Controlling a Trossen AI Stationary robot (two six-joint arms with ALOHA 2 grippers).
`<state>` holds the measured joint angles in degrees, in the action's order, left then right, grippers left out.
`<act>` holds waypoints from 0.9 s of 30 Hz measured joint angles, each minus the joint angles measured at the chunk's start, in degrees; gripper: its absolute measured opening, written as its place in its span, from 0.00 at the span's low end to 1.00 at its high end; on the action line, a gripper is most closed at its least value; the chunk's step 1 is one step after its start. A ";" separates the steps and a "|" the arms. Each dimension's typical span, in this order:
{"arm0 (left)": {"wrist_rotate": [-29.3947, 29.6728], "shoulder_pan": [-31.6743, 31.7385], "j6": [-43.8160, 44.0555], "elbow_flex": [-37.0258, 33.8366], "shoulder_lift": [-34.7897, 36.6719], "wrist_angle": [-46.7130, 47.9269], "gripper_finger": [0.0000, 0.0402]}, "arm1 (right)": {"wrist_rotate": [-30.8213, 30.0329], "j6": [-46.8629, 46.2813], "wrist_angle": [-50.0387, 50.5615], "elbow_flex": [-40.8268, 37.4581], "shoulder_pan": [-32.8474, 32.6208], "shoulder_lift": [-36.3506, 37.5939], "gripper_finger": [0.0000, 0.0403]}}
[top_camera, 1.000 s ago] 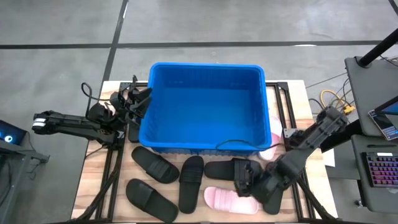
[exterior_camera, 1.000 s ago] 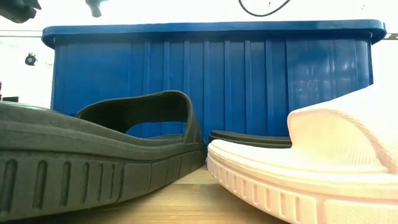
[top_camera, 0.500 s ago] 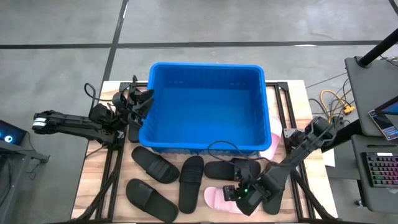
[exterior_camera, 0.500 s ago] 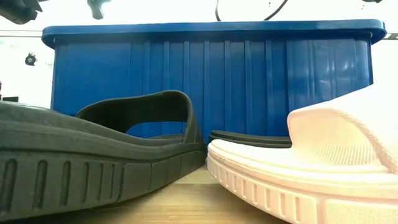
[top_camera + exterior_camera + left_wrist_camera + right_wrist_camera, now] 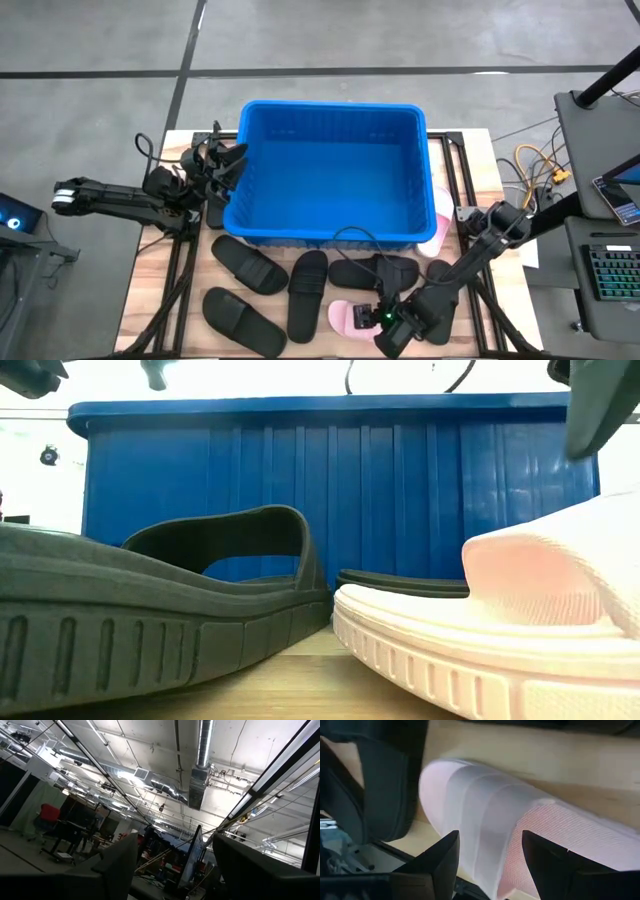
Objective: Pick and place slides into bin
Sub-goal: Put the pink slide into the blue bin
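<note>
High view: the right gripper [image 5: 385,318], fingers spread, hovers over the pink slide [image 5: 352,317], whose length runs crosswise along the table's front edge.

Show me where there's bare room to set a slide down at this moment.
The blue bin is empty inside, the widest free space. Bare wood shows on the table left of the black slides. Crowded: the front strip, where black slides, the pink slide and the right gripper cluster.
</note>
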<state>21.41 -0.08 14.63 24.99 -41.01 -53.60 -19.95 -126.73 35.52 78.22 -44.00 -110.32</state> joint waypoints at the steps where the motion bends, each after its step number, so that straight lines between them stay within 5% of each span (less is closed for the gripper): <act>1: 0.00 0.00 0.00 -0.05 0.02 0.07 0.61 | 0.14 0.01 -1.09 0.00 0.02 -0.73 0.51; 19: 0.02 0.00 0.00 -0.06 -0.20 0.06 0.61 | -2.60 -0.79 -7.52 0.07 -0.01 -5.36 0.51; 27: 0.02 -0.01 -0.01 -0.06 -0.20 0.08 0.61 | -2.65 0.62 -7.75 0.07 0.04 -4.89 0.30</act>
<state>21.43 -0.09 14.62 24.93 -41.21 -53.52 -22.59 -126.11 27.77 78.28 -43.97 -115.21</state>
